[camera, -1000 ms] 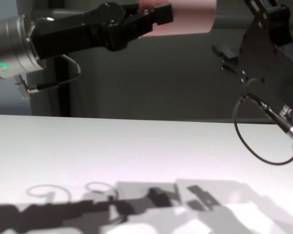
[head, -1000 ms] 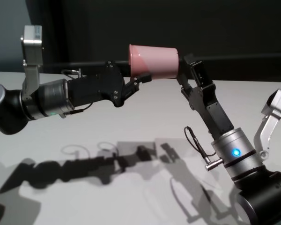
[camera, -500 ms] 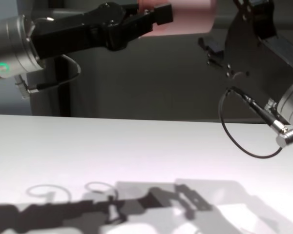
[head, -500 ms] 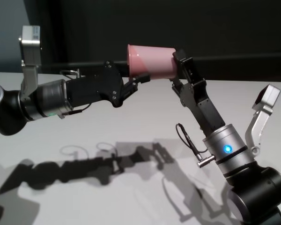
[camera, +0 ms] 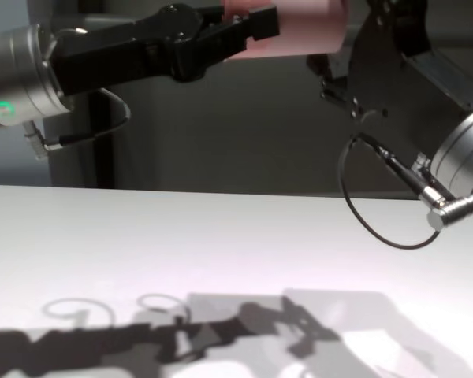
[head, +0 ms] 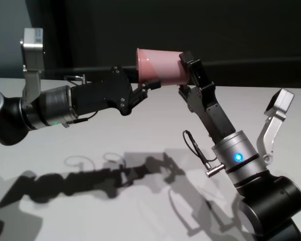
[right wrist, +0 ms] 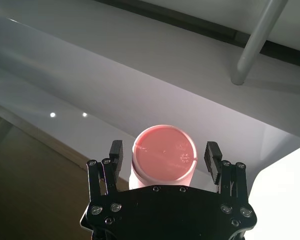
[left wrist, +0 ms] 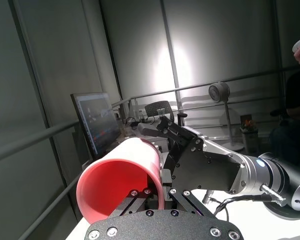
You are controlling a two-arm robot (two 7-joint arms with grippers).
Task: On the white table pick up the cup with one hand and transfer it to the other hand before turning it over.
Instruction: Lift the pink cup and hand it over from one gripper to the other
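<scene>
My right hand (right wrist: 163, 156) has closed in since earlier, fingers wide, straddling the cup (head: 160, 67) base at 3 o'clock. My left hand (head: 151, 86) pinches its rim shut above the white counter (head: 140, 130); dark wall behind.

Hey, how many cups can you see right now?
1. The cup is held on its side above the white table, gripped at the rim end by the left pincer; the open right pincer brackets its base.

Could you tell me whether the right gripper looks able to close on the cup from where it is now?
Probably yes. The right gripper is open, with its fingers on either side of the closed base end of the cup, and the base between them. The left gripper is shut on the cup's rim end, holding it sideways above the white table.
</scene>
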